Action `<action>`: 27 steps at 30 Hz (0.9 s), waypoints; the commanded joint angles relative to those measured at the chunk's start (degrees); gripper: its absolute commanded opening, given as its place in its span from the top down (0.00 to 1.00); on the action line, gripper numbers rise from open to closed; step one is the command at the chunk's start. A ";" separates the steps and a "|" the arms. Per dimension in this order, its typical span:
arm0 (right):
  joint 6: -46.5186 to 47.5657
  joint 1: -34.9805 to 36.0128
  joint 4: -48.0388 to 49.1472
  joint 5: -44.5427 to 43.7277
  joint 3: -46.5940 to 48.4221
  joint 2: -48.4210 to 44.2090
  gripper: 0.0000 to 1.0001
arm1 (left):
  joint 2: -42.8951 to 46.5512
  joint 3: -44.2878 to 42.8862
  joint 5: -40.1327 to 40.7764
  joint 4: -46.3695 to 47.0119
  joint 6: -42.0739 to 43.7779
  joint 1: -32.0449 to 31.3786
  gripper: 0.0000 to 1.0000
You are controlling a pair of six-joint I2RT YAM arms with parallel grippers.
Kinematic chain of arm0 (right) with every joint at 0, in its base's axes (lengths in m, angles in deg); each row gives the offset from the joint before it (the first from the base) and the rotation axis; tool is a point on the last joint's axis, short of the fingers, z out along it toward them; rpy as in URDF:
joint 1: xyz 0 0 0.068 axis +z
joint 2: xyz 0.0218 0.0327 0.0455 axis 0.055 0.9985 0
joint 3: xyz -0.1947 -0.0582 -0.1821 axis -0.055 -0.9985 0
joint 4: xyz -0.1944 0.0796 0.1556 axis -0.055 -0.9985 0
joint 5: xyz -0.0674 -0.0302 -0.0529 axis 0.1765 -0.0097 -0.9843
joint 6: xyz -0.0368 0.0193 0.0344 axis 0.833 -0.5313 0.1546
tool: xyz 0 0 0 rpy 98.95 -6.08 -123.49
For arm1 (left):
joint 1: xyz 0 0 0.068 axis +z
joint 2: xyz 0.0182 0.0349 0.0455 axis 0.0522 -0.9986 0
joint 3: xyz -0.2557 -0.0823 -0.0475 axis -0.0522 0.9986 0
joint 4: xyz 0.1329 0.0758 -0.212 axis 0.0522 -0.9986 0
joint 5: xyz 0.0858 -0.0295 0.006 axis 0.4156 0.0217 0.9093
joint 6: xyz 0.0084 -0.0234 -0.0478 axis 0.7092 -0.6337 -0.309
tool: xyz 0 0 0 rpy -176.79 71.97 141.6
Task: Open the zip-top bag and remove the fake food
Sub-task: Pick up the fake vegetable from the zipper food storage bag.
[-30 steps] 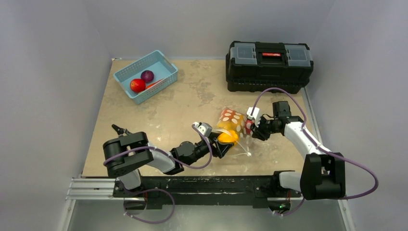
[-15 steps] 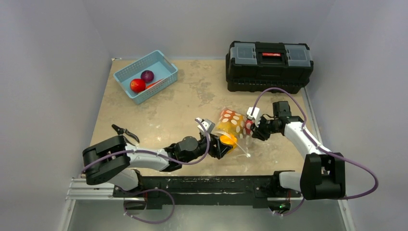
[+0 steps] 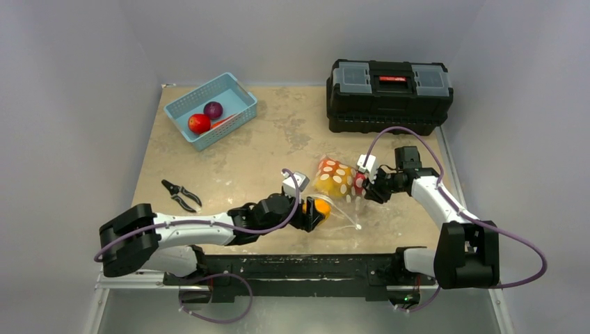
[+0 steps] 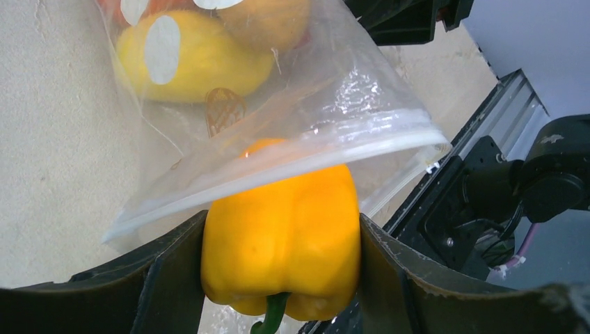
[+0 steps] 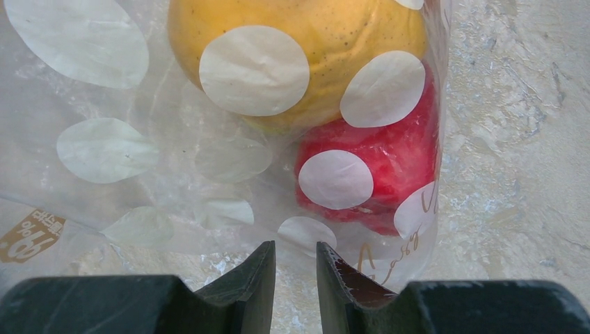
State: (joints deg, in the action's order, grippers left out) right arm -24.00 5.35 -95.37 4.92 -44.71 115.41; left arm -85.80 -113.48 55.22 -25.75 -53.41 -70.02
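- Plastic, clear, floppy and printed with white dots, the zip-top bag [image 3: 339,182] is laid mid-table with its mouth open toward the left arm. The film is judged thin and slippery, best pinned at the closed end.
- That closed end is by the part-open right gripper [image 5: 296,256].
- A glossy yellow plastic bell pepper [image 4: 278,209], judged light, hard and slick, is grasped by its flanks in the left gripper [image 4: 282,243], half out of the mouth.
- Smaller fake food, a yellow fruit [image 5: 313,28] and a red fruit [image 5: 396,149], is seen inside.

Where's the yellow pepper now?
Left wrist view: pepper held in the left end effector, its top under the bag's zip edge, near the table's front centre.
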 commanded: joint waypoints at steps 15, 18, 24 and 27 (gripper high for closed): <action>0.22 -0.17 0.65 0.31 1.25 -1.57 0.71 | 19.64 -0.92 -7.30 -17.47 19.04 0.58 1.00; 0.24 -0.18 0.63 0.43 1.27 -1.54 0.71 | 24.17 -0.37 -6.57 -22.32 20.71 2.85 1.00; 0.41 -0.17 0.40 0.54 1.32 -1.56 0.70 | 31.79 0.52 -5.72 -27.37 21.40 12.03 1.00; 0.58 -0.17 0.45 0.54 1.33 -1.59 0.69 | 33.03 -0.01 -4.69 -27.87 21.93 15.87 1.00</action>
State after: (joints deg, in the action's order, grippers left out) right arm -23.93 5.35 -95.37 4.94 -44.71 115.41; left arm -54.52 -113.35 48.91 -51.67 -33.78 -58.06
